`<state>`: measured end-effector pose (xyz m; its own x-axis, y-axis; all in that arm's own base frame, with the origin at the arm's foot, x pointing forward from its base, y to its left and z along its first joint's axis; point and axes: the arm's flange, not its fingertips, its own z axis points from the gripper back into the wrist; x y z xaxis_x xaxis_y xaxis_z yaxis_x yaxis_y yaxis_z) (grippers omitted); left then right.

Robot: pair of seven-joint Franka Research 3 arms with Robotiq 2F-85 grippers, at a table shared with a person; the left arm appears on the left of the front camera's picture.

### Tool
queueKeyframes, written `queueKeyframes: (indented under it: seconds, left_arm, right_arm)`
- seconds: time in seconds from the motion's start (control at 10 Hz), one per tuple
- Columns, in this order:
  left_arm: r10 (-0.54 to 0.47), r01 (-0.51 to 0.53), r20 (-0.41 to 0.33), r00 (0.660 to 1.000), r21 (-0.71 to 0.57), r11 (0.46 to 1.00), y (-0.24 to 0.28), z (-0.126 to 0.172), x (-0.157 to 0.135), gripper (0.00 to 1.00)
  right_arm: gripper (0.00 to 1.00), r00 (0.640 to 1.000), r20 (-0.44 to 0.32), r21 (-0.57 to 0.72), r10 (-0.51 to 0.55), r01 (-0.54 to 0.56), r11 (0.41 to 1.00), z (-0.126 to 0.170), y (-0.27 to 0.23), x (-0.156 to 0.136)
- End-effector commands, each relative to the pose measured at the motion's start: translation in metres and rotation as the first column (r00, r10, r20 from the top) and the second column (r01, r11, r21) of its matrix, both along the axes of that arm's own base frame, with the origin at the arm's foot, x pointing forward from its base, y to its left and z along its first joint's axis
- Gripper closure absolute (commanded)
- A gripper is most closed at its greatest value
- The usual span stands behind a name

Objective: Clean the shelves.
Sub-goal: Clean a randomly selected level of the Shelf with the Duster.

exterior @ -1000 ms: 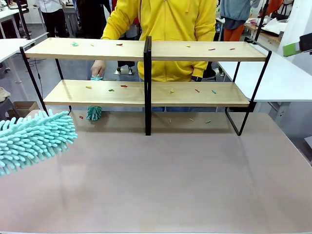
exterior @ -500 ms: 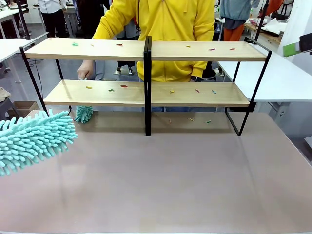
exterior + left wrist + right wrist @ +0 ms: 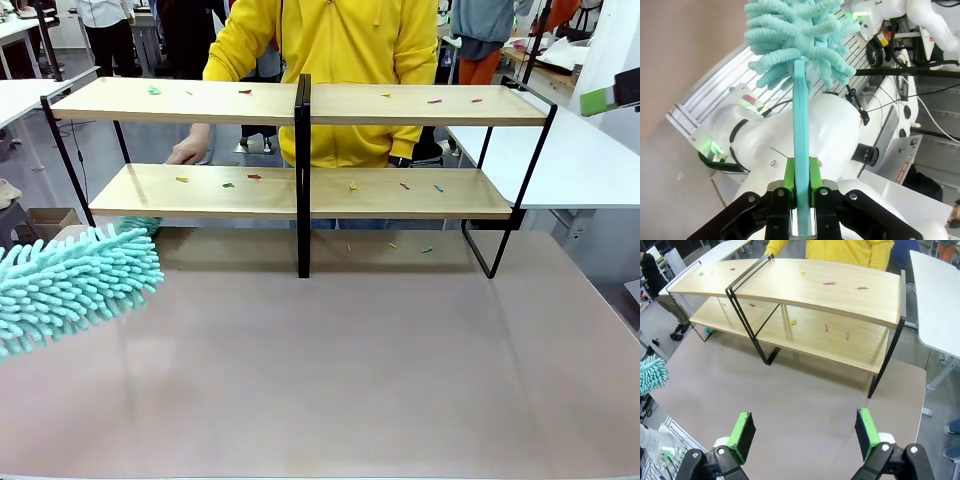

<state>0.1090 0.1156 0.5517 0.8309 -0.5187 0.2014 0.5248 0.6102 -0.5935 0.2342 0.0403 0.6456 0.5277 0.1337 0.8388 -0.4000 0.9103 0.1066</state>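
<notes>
The shelves (image 3: 400,105) stand across the far half of the table, two light-wood boards on a black frame with a black centre post (image 3: 303,170); small coloured scraps (image 3: 253,177) dot both boards. They also appear from above as the shelves (image 3: 830,290). My left gripper (image 3: 801,182) is shut on the flat teal handle (image 3: 801,115) of a fluffy teal duster (image 3: 800,35). That duster (image 3: 70,290) hangs over the table's left edge, short of the rack. My right gripper (image 3: 804,432) is open and high above the table.
A person in a yellow top stands behind the rack, one hand (image 3: 188,152) at the lower board's left end, a small teal duster (image 3: 140,224) peeking out beneath it. More scraps (image 3: 425,250) lie on the tabletop (image 3: 350,350). A white table (image 3: 580,160) stands at right.
The person's hand and small teal duster have moved left along the underside of the lower board. My duster has crept slightly right and up; the right gripper has not moved.
</notes>
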Motion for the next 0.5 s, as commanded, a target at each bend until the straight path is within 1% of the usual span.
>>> queueKeyframes:
  seconds: [0.0, 0.1, 0.2, 0.3, 0.4]
  left_arm:
    - [0.076, -0.074, 0.009, 0.997, -0.126, 0.989, -0.015, 0.010, 0.006, 0.87]
    - [0.162, -0.160, 0.011, 0.987, -0.103, 0.982, -0.048, 0.016, 0.030, 0.87]
    - [0.178, -0.178, -0.001, 0.984, -0.066, 0.982, -0.083, 0.020, 0.058, 0.87]
    - [0.236, -0.236, 0.004, 0.972, -0.021, 0.972, -0.110, 0.021, 0.086, 0.87]
    - [0.266, -0.266, 0.000, 0.964, 0.045, 0.963, -0.131, 0.017, 0.112, 0.87]
  right_arm:
    - [0.00, 1.000, 0.000, 0.005, 0.003, -0.003, 1.000, 0.001, 0.000, 0.000]
    - [0.00, 1.000, 0.000, 0.005, 0.003, -0.003, 1.000, 0.001, 0.000, 0.000]
    - [0.00, 1.000, 0.000, 0.005, 0.003, -0.003, 1.000, 0.001, 0.000, 0.000]
    - [0.00, 1.000, 0.000, 0.005, 0.003, -0.003, 1.000, 0.001, 0.000, 0.000]
    - [0.00, 1.000, 0.000, 0.005, 0.003, -0.003, 1.000, 0.001, 0.000, 0.000]
